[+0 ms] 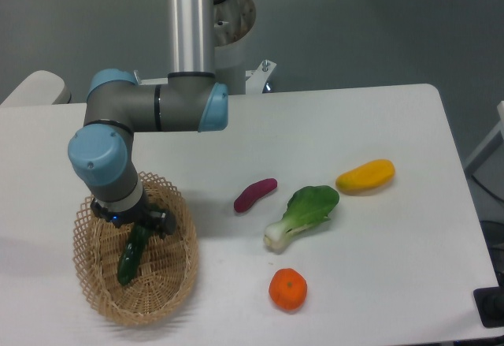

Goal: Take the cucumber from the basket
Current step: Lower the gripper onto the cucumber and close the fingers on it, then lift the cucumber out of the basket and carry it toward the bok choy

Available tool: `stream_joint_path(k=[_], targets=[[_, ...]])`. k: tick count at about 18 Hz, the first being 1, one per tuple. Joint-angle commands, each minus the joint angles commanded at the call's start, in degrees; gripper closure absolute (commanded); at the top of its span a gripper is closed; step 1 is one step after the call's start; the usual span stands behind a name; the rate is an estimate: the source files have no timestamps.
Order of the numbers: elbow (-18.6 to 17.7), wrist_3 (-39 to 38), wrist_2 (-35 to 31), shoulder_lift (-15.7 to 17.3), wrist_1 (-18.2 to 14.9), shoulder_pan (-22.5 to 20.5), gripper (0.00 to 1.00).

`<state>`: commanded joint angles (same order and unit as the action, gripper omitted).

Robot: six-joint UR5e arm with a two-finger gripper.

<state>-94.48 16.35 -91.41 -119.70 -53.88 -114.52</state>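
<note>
Jaws (132, 228) over cucumber (130, 257) (still open), in basket (94, 303)

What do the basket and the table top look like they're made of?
The basket: light tan woven wicker by the look, matte, with an open lattice rim showing the strands. The table: smooth white surface, probably laminate or painted board, with a faint sheen; the exact material can't be told.
</note>
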Motion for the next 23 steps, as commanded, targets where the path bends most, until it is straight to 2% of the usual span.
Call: stream_joint_path(k=[7, 8, 10, 11, 12, 14, 19, 23], targets=[[0.2, 0.3, 0.0, -0.7, 0.1, 0.1, 0.00], [0.4, 0.4, 0.0, -0.8, 0.2, 0.1, 0.04], [0.4, 0.6, 0.0, -0.8, 0.2, 0.1, 0.38], [0.4, 0.6, 0.0, -0.8, 0.2, 0.1, 0.50], [0.5, 0.7, 0.0, -0.8, 0.2, 0.1, 0.58], [0.7, 1.2, 0.0, -0.7, 0.2, 0.1, 0.67], [2.1, 1.4, 0.0, -0.5, 0.1, 0.1, 0.71], [5.4, 1.4, 0.0, -0.4, -0.3, 0.0, 0.72]])
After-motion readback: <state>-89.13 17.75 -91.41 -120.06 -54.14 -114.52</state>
